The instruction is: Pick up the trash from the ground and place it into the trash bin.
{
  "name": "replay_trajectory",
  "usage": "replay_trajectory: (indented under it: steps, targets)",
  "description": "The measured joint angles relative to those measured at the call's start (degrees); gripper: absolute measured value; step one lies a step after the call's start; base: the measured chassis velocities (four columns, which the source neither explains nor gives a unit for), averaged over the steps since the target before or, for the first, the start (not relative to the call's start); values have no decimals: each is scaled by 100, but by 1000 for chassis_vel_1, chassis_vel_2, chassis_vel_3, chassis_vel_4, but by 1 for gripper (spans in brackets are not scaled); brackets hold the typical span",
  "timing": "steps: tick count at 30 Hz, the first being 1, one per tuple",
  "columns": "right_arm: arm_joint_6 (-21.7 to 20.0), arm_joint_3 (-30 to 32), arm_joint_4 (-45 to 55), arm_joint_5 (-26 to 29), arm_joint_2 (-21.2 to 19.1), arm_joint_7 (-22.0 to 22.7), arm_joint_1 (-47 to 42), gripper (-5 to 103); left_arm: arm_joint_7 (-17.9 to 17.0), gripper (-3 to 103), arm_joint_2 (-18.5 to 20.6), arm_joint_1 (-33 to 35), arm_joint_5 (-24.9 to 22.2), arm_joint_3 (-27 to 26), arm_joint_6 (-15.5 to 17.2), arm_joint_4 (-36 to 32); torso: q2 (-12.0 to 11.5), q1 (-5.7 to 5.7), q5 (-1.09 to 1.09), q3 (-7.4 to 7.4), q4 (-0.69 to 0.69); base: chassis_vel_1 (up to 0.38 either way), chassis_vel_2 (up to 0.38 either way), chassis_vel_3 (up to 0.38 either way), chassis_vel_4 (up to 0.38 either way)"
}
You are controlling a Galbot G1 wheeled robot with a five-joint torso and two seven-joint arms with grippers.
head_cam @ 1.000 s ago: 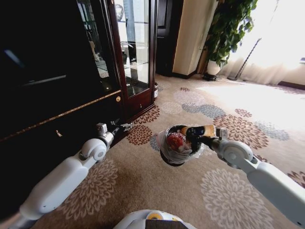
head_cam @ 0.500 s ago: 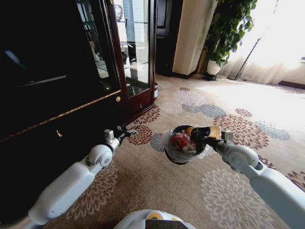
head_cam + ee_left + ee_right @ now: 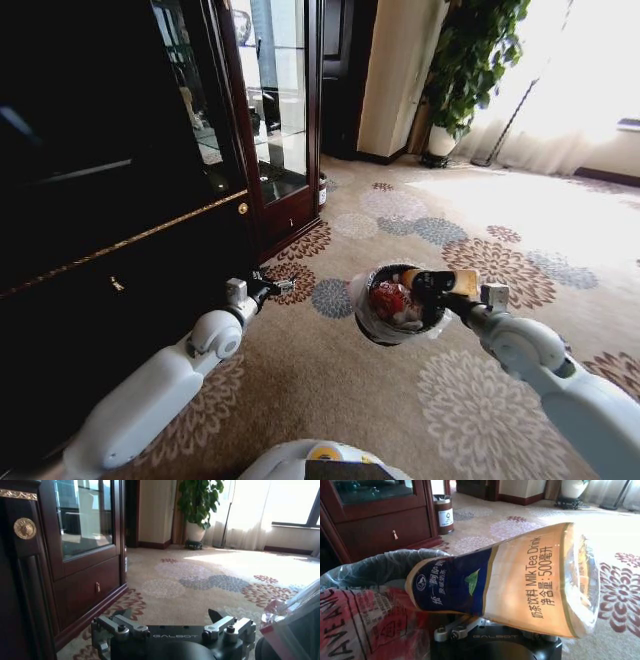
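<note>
Right gripper (image 3: 432, 287) is clenched on the right rim of the trash bin (image 3: 365, 315), with a milk tea bottle lying across it. From the right wrist camera the bottle (image 3: 520, 581) lies across the gripper body, its dark blue and orange label printed "Milk Tea Drink", with its narrow blue end pointing over the bin's grey plastic liner (image 3: 375, 568). Inside the bin a red-and-white plastic bag (image 3: 392, 300) already lies against the liner.

Left gripper (image 3: 278, 287) hangs low over the carpet (image 3: 330, 390) on the left, just beside the base of the dark wooden cabinet (image 3: 270, 130). In the left wrist view its fingers (image 3: 216, 615) stand spread apart with nothing between them, and the edge of the bin's liner (image 3: 295, 603) shows at the side.

Compared with half a second ago and a second ago, the whole head view has shifted: the cabinet, the potted plant (image 3: 470, 60) at the far wall and the carpet flowers all sit a little differently, so the camera has moved. Within the picture both arms and the bin appear further right and slightly lower than before, the left gripper now over the red flower at the cabinet's foot. The bottle keeps the same place relative to the bin's right rim throughout.
</note>
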Motion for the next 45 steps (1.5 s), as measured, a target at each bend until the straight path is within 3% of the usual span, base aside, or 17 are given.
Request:
replay_trajectory:
  steps: [10, 12, 15, 21, 43, 45]
  targets:
    - [-56, 597, 136, -237, 247, -279, -662, 1, 222, 100, 6, 15, -32, -78, -265, 67, -1, 0, 1, 0, -4, -55, -54, -52, -61]
    - [-74, 762, 179, -314, 350, -339, -824, 1, 254, 100, 28, 44, -83, -133, -304, 29, -1, 0, 1, 0, 6, 0, 0, 0, 0]
    - [-84, 948, 239, -366, 452, -405, -974, 1, 246, 100, 27, 47, -134, -123, -311, 22, -1, 0, -1, 0, 8, 0, 0, 0, 0]
    - [-86, 1253, 268, -565, 641, -665, -1243, 1, 217, 100, 23, 61, -147, -39, -313, 22, -1, 0, -1, 0, -1, -52, -55, 47, 47]
    - [-22, 741, 131, -792, 572, -846, -902, 1, 50, 100, 164, 218, 80, -99, -153, -267, -1, 1, 0, 1, -1, -294, -280, 244, 232]
    - [-22, 661, 132, -771, 541, -837, -848, 1, 62, 100, 166, 235, 95, -118, -160, -256, -1, 0, 2, 1, 5, -365, -371, 247, 241]
